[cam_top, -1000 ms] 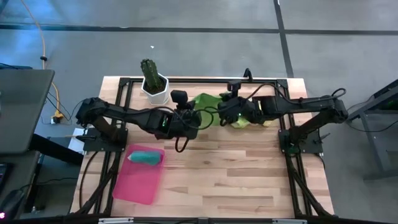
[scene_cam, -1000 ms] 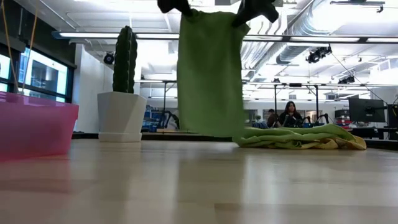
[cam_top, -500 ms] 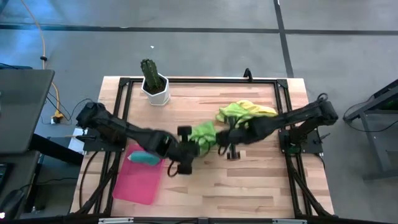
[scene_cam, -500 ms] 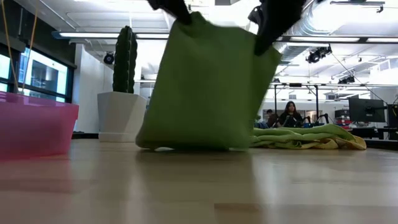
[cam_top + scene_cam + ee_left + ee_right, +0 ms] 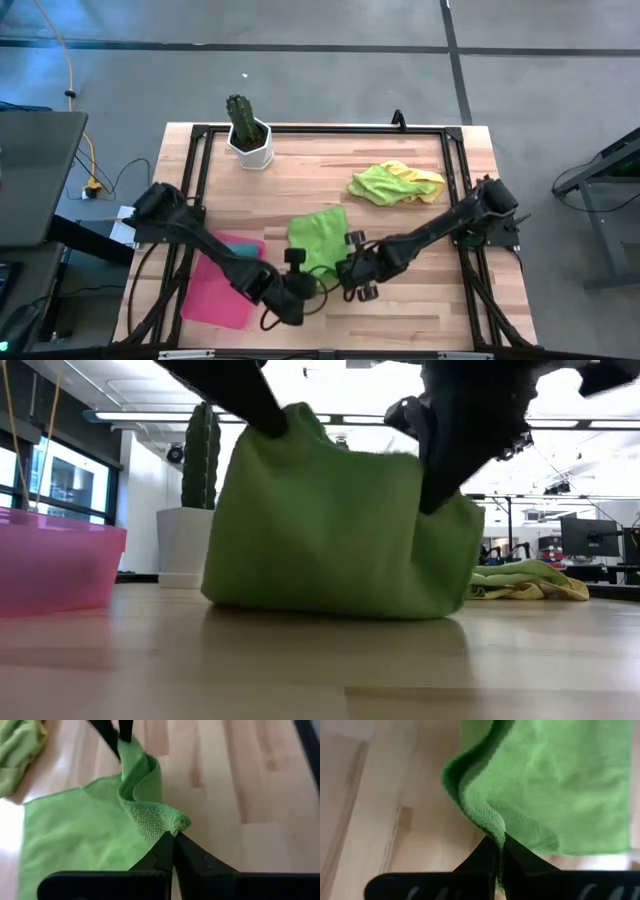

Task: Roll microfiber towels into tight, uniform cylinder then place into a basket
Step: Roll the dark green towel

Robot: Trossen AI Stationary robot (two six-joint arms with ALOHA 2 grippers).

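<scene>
The pale wooden plank table (image 5: 400,290) carries everything, its edges lined by a black metal frame. At its left near side lies the flat, shallow pink-red rectangular basket (image 5: 222,292), with a rolled teal microfiber towel (image 5: 238,246) lying in its far end. The two dark arms reach in from the table's sides and meet at the near middle. There the green microfiber towel (image 5: 320,236) is spread on the wood, its near edge raised off the surface so that, seen from table height, it stands as a broad hump (image 5: 340,530). The left gripper (image 5: 173,836) has its fingers pressed together on one near corner of this green towel, and the right gripper (image 5: 501,841) pinches the other near corner in the same way. Well apart, toward the far right of the table, a lime green microfiber towel (image 5: 378,183) lies crumpled together with a yellow microfiber towel (image 5: 422,178), the two touching. At the far left corner stands a small white pot with a green cactus (image 5: 247,135).
</scene>
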